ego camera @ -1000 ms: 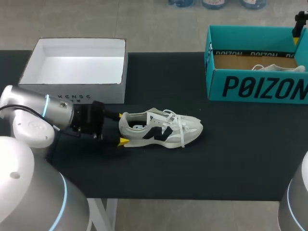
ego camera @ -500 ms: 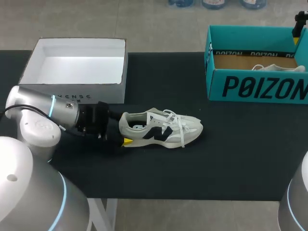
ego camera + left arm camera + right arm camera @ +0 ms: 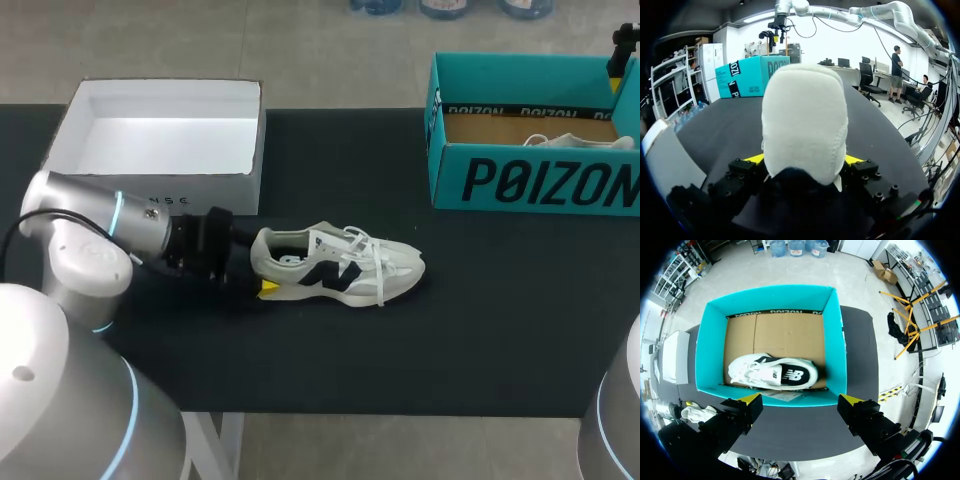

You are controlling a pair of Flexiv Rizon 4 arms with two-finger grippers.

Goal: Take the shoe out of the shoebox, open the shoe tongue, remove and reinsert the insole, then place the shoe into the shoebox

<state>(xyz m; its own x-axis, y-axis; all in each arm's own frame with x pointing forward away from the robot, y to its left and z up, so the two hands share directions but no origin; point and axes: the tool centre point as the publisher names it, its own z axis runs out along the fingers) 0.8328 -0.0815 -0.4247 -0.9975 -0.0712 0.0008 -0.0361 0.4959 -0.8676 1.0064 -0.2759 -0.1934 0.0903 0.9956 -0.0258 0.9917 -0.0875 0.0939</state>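
Head view: the shoe (image 3: 335,266) lies on its sole in the middle of the table (image 3: 400,350), outside both boxes. Its long axis runs across the table, heel toward my left side and toe toward my right. The collar opens upward, and the laces and tongue sit past mid-length toward the toe.

The left gripper (image 3: 258,270) meets the shoe end-on at the heel, in line with that axis. In the left wrist view its yellow tips sit flush against either side of the heel, so it is clamped on the shoe. The rest of the shoe stretches straight ahead of the fingers.

The white box (image 3: 160,150) stands open just behind the left arm. The teal box (image 3: 535,180) stands well apart, at the far right.

The right gripper (image 3: 801,400) hangs above the teal box with its fingers wide apart and nothing between them. A second shoe (image 3: 772,372) lies inside that box.

The left arm is much the nearer, and it steadies the heel. As I judge it, opening the tongue calls for the right arm to come across from the toe side.
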